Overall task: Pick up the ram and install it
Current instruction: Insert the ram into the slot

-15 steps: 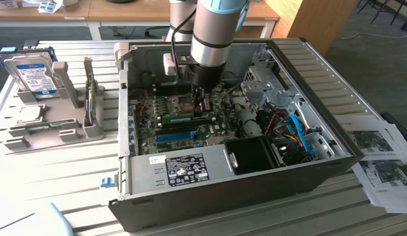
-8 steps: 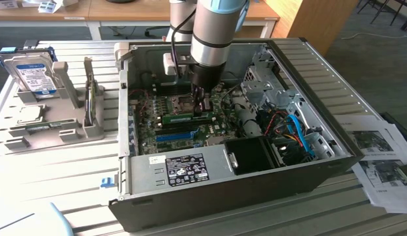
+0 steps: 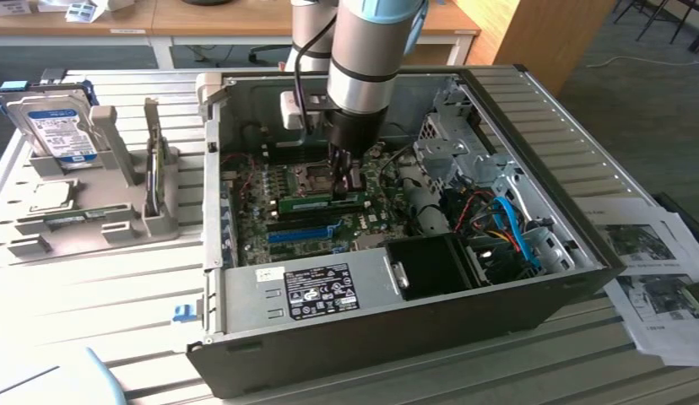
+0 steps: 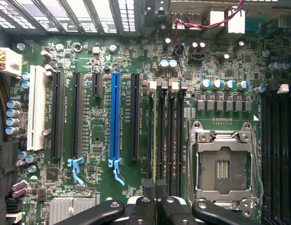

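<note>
The ram (image 3: 308, 202), a thin green stick, stands on edge along the black memory slots of the motherboard inside the open computer case (image 3: 552, 126). My gripper (image 3: 352, 196) reaches straight down into the case, its fingers closed on the end of the stick at the exterior view's right. In the wrist view the black fingers of my gripper (image 4: 157, 202) meet over the end of the row of black memory slots (image 4: 171, 136), between the blue long slot (image 4: 115, 117) and the empty silver processor socket (image 4: 224, 164).
Beyond the ram, cables and a drive cage (image 3: 463, 135) fill the case at the exterior view's right. The power supply (image 3: 316, 291) sits along the front. Outside, a grey stand (image 3: 102, 211) holds a hard drive (image 3: 59, 126) and a square silver chip (image 3: 51, 196). Papers (image 3: 653, 270) lie nearby.
</note>
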You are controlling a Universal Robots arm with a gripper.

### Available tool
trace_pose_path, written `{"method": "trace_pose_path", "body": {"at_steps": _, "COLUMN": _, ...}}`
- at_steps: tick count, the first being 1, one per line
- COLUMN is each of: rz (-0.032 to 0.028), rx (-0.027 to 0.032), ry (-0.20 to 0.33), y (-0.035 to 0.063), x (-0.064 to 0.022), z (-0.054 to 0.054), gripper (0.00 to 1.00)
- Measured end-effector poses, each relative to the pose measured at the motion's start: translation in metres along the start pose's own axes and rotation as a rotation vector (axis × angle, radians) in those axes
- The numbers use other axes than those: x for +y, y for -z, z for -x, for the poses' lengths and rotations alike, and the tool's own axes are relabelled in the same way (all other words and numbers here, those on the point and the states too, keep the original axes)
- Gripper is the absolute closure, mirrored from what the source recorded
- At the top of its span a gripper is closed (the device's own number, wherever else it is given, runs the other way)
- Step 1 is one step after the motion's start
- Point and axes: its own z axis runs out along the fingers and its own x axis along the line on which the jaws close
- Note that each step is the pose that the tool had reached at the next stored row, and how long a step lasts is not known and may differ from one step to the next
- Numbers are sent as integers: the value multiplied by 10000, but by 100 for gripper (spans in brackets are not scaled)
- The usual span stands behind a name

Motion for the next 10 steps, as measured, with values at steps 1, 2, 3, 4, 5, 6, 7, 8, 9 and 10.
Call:
{"method": "trace_pose_path", "body": {"at_steps": 1, "rz": 0, "rx": 0, "ry": 2, "y": 0, "x": 0, "z": 0, "gripper": 89}}
{"method": "trace_pose_path", "body": {"at_steps": 2, "rz": 0, "rx": 0, "ry": 2, "y": 0, "x": 0, "z": 0, "gripper": 89}}
{"method": "trace_pose_path", "body": {"at_steps": 3, "rz": 0, "rx": 0, "ry": 3, "y": 0, "x": 0, "z": 0, "gripper": 89}}
{"method": "trace_pose_path", "body": {"at_steps": 4, "rz": 0, "rx": 1, "ry": 3, "y": 0, "x": 0, "z": 0, "gripper": 89}}
{"method": "trace_pose_path", "body": {"at_steps": 5, "rz": 0, "rx": 1, "ry": 3, "y": -1, "x": 0, "z": 0, "gripper": 89}}
{"method": "trace_pose_path", "body": {"at_steps": 6, "rz": -1, "rx": 1, "ry": 3, "y": -4, "x": 0, "z": 0, "gripper": 89}}
{"method": "trace_pose_path", "body": {"at_steps": 7, "rz": -2, "rx": 0, "ry": 3, "y": -7, "x": -1, "z": 0, "gripper": 89}}
{"method": "trace_pose_path", "body": {"at_steps": 8, "rz": -3, "rx": 0, "ry": 3, "y": -9, "x": -1, "z": 0, "gripper": 89}}
{"method": "trace_pose_path", "body": {"at_steps": 9, "rz": -3, "rx": 1, "ry": 3, "y": -11, "x": -1, "z": 0, "gripper": 89}}
{"method": "trace_pose_path", "body": {"at_steps": 10, "rz": -3, "rx": 1, "ry": 2, "y": -12, "x": 0, "z": 0, "gripper": 89}}
